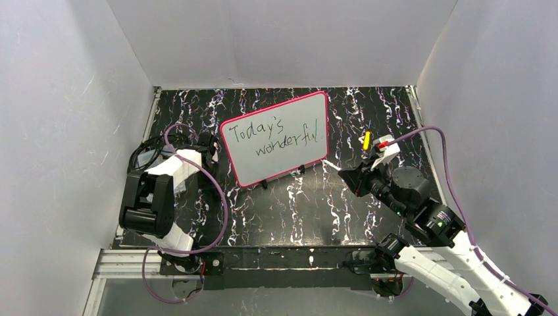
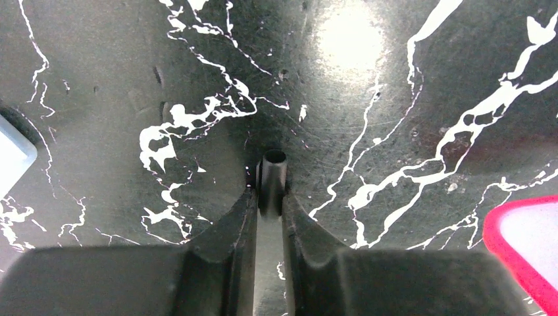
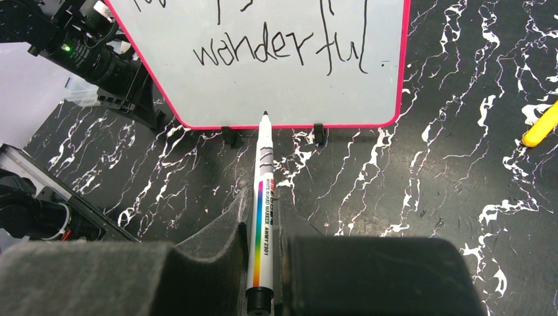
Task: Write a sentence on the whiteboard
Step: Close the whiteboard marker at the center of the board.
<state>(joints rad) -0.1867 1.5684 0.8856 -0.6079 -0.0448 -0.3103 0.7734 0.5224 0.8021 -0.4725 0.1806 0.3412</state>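
Observation:
The whiteboard [image 1: 283, 161], pink-framed on small black feet, stands tilted at the table's middle. The sentence [image 1: 276, 137] on it reads "Today's wonderful" in black, in two lines. The right wrist view shows the board [image 3: 296, 92] and "wonderful" [image 3: 276, 52]. My right gripper [image 3: 263, 197] is shut on a white marker [image 3: 264, 164] with a rainbow stripe. The marker's black tip points at the board's lower edge. From above, that gripper [image 1: 347, 174] sits right of the board. My left gripper [image 2: 271, 197] is shut on a small black marker cap [image 2: 273, 174], left of the board [image 2: 526, 237].
A yellow object [image 1: 366, 140] lies on the black marbled table [image 1: 309, 210] right of the board and also shows in the right wrist view [image 3: 543, 128]. White walls enclose the table on three sides. The left arm [image 1: 158, 191] sits close beside the board's left edge.

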